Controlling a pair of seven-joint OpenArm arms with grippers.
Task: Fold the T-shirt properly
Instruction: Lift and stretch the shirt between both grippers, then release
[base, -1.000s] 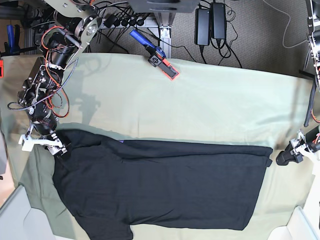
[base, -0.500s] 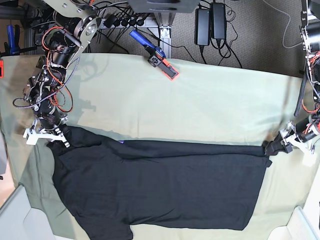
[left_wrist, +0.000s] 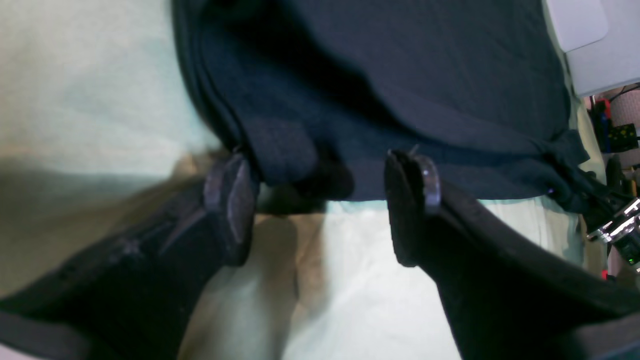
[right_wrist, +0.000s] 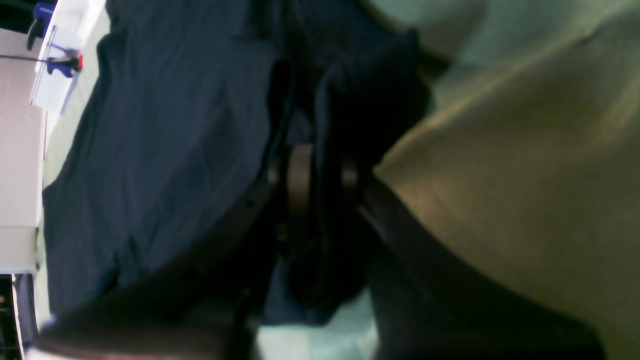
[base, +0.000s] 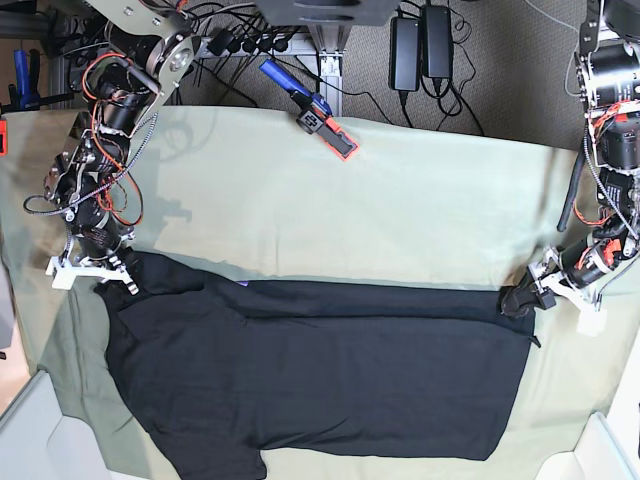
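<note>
The black T-shirt (base: 320, 370) lies spread, plain side up, across the near half of the pale green table cloth (base: 400, 210). My right gripper (base: 108, 280), on the base view's left, is at the shirt's far left sleeve corner. In the right wrist view it (right_wrist: 325, 185) is shut, with black cloth (right_wrist: 175, 125) pinched between its fingers. My left gripper (base: 517, 300), on the base view's right, is at the shirt's far right corner. In the left wrist view it (left_wrist: 320, 200) is open, its fingers (left_wrist: 230, 200) either side of the folded shirt edge (left_wrist: 400, 75).
A blue and orange tool (base: 315, 115) lies at the table's far edge. Black power bricks (base: 420, 45) and cables lie on the floor behind. White bins stand at the near right corner (base: 605, 450) and the near left corner (base: 30, 430).
My left gripper has moved leftward from beside the shirt onto the shirt's far right corner. My right gripper has closed on the sleeve corner.
</note>
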